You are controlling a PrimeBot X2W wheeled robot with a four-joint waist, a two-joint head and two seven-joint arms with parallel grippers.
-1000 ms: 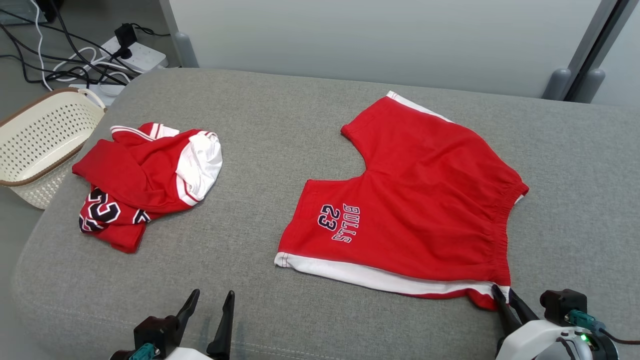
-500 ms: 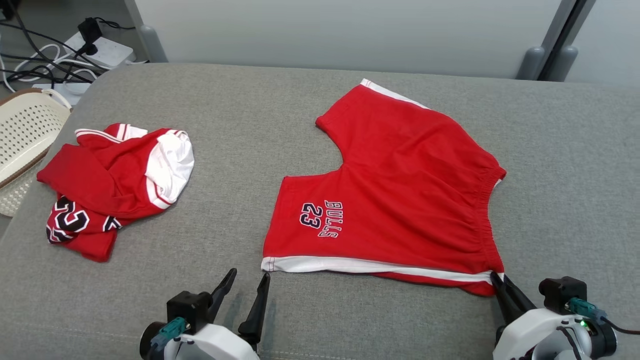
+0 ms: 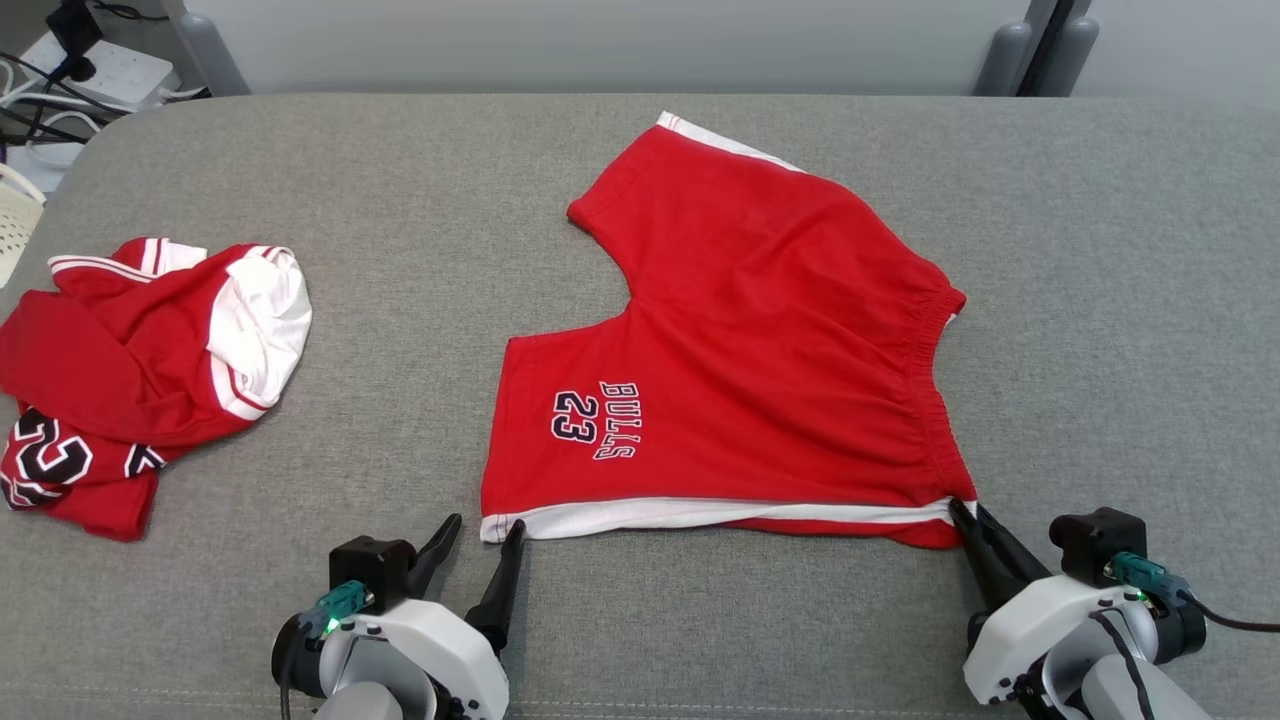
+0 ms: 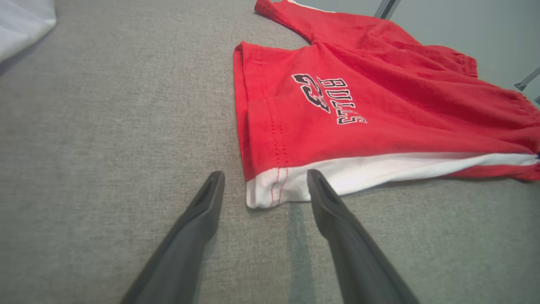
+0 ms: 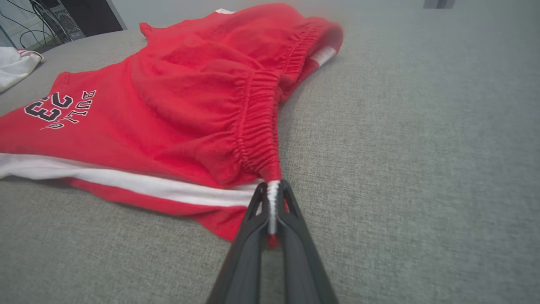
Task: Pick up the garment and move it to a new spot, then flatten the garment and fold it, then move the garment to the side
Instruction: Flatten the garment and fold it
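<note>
As it lies spread, red garment [image 3: 760, 330] seems creased.

free: grey cushion [image 3: 400, 300] strip | blocks: shorts [image 3: 760, 330] centre, crumpled jersey [image 3: 120, 370] left

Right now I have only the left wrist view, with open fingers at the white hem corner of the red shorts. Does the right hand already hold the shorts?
Observer: Yes. The right hand is shut on the shorts, pinching the near waistband corner.
Operator: Is any other cloth lying nearby?
Observer: A crumpled red and white jersey lies on the grey surface, on the robot's left of the shorts and apart from them.
</note>
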